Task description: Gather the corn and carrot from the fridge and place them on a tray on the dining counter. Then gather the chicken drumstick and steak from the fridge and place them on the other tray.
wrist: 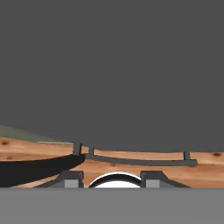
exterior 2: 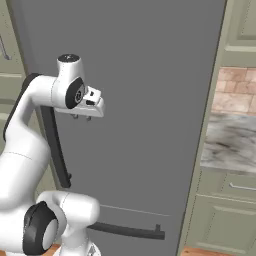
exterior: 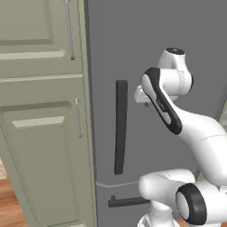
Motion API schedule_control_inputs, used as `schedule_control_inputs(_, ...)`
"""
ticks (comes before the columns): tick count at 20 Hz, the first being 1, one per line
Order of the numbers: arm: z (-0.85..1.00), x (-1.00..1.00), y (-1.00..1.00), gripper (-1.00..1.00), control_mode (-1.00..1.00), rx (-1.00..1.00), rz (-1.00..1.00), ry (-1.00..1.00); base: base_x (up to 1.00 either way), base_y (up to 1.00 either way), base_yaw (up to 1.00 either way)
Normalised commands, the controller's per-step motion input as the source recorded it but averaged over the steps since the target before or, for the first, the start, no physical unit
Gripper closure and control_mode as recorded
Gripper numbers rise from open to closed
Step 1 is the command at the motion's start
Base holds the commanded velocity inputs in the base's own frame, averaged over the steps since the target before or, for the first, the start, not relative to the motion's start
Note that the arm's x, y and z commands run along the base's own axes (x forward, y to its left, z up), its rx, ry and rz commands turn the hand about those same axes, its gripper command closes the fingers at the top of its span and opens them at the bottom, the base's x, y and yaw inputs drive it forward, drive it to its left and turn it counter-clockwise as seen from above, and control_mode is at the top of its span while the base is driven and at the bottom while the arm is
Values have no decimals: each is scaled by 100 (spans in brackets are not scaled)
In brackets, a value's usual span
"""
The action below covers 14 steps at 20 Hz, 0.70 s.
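Left base view: tall dark grey fridge door (exterior: 164,35) shut; corn, carrot, meats presumably behind it. Long black vertical bar handle (exterior: 120,126) stiff, best gripped mid-length. White two-finger gripper (exterior 2: 82,118) right of handle, apart; finger spread unclear.

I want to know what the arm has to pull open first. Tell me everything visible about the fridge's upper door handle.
The upper door handle is a long, straight, dark bar, matte like plastic or coated metal. It stands upright on the plain grey fridge door, near the door's left edge, beside the beige cabinets. Its lower end stops just above the seam over the lower drawer, which carries its own horizontal handle. The door looks closed. The gripper hangs to the handle's right, not touching it.
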Motion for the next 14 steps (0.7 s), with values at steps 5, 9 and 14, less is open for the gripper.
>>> schedule_control_inputs(5, 0, 0, 0, -100, 100, 0, 0, 0, -33, 7, 0)
schedule_control_inputs(9, 0, 0, 0, -100, 100, 0, 0, 0, -57, 52, -14)
schedule_control_inputs(14, 0, 0, 0, -100, 100, 0, 0, 0, -42, 72, -20)
